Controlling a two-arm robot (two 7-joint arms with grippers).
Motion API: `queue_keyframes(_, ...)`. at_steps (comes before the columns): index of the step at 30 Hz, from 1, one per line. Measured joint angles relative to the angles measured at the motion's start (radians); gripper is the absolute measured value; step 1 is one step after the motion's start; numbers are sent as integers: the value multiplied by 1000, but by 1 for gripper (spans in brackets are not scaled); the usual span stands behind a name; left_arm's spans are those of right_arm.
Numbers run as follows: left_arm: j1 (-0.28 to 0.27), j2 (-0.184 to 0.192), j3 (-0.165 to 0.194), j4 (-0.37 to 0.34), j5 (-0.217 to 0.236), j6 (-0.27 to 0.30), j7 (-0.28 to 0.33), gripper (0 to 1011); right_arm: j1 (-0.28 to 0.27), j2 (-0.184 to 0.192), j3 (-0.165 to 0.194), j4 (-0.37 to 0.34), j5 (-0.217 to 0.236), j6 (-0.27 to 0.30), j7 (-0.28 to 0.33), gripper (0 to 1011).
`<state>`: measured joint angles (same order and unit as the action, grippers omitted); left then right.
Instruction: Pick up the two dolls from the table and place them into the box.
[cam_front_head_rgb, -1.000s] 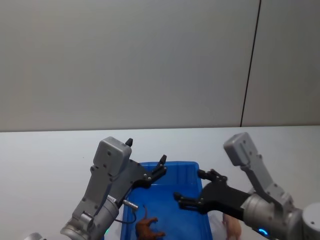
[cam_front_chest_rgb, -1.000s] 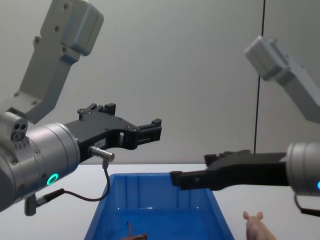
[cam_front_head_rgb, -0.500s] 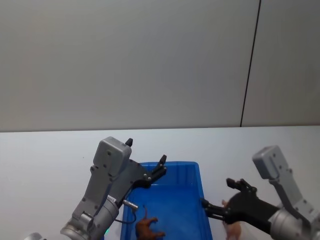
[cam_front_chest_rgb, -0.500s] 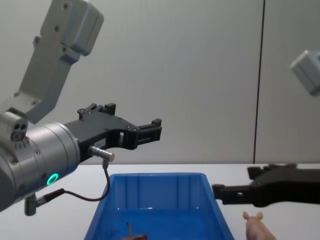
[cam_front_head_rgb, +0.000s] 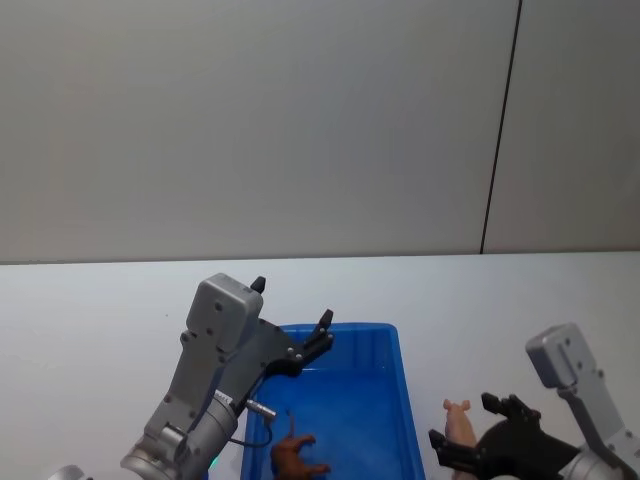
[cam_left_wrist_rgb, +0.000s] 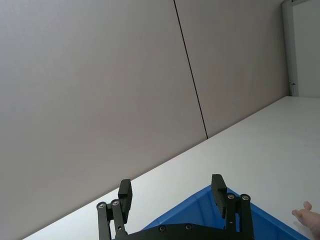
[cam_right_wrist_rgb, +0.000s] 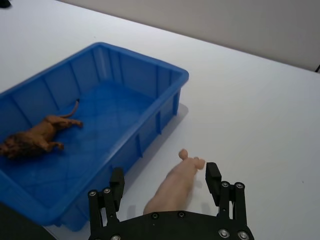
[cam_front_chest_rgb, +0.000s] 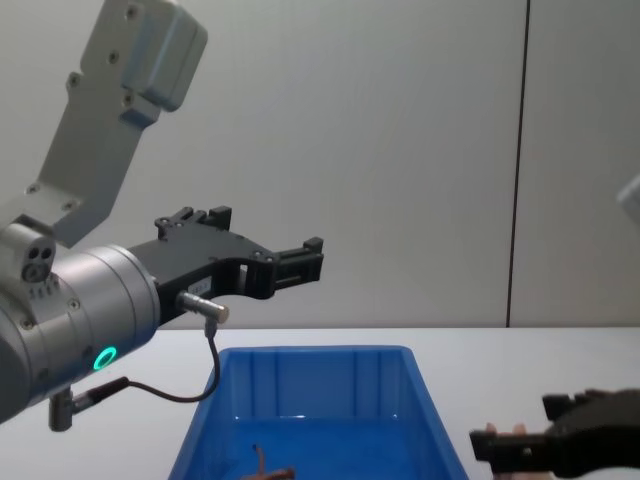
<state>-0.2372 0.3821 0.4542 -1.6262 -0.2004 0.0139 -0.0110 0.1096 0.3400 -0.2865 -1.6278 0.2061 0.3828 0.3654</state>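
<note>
**Right claw over pig; lion in box**

- Landmark: the rectangular bright blue plastic box (cam_right_wrist_rgb: 145, 56) with ribbed inner walls. It stands on the flat white tabletop (cam_right_wrist_rgb: 260, 115) with its open side up.
- The reddish-brown maned plastic lion figurine (cam_right_wrist_rgb: 35, 137) is inside the box. It lies on its side on the box floor, toward the end nearer the robot, with its tail pointing to the far end. It is clear of the box walls.
- The pale pink plastic pig figurine (cam_right_wrist_rgb: 175, 185) is outside the box. It is on the tabletop just beside the box's right long wall, with a strip of bare tabletop between them. Its head points away from the robot. I cannot tell whether it stands or lies on its side.
- The right claw (cam_right_wrist_rgb: 165, 172) is low, on the right of the box, above the pig. Its black fingers are spread, one on each side of the pig's body. There is a gap on both sides and no contact shows. The finger nearer the box sits over the strip between the pig and the box wall.
- The left claw (cam_left_wrist_rgb: 171, 186) is held high above the box, toward its left rim. It is spread and holds nothing, and its fingers point past the box's far end.
- A green ring light (cam_front_chest_rgb: 103, 358) glows on the left arm, and a thin black cable (cam_front_chest_rgb: 170, 392) loops under it above the box's left side.
</note>
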Motion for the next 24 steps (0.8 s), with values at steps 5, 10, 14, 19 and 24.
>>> queue_keyframes(5, 0, 0, 0, 0, 0, 0, 0, 1001, -2, -1, -2, 28, 0, 10, -12, 1001)
queue_keyframes(10, 0, 0, 0, 0, 0, 0, 0, 1001, 3, -7, -5, 57, -1, 17, -18, 1001)
queue_keyframes(14, 0, 0, 0, 0, 0, 0, 0, 1001, 11, -14, -7, 84, -3, 19, -22, 961)
queue_keyframes(19, 0, 0, 0, 0, 0, 0, 0, 1001, 21, -23, -10, 111, -3, 18, -25, 860)
queue_keyframes(24, 0, 0, 0, 0, 0, 0, 0, 1001, 30, -31, -13, 133, -1, 9, -27, 704)
